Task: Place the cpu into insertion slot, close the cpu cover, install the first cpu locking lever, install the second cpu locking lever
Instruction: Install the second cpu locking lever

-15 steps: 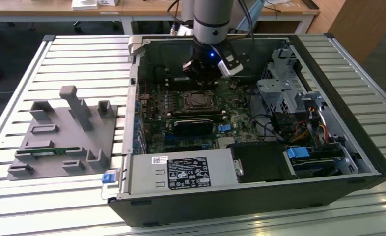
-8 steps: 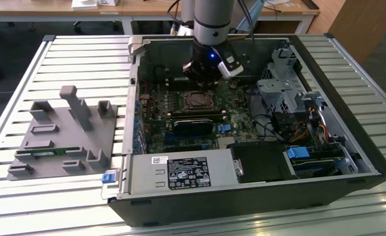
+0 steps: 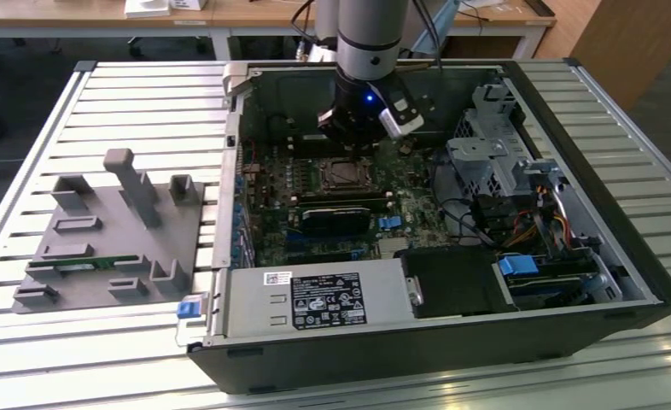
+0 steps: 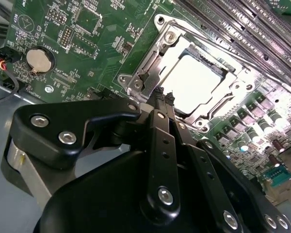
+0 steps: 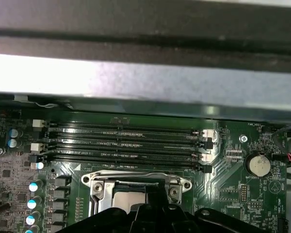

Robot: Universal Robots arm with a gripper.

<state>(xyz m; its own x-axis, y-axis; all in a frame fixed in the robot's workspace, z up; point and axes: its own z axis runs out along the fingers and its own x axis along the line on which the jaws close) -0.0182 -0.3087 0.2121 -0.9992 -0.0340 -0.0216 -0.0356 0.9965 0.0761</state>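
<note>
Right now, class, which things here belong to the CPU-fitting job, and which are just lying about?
Job:
- silver-grey square cpu, seated in socket
- dark-silver metal cpu cover, down around it
- black gripper, fingertips together at the cover's edge

Lying about:
- round silver coin battery
- long black memory slots
- grey plastic fixture

The arm hangs over the insertion slot inside the open computer case.

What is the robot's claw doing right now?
Gripper: shut, holding nothing, its tips beside the thin dark-silver metal cpu cover.
</note>
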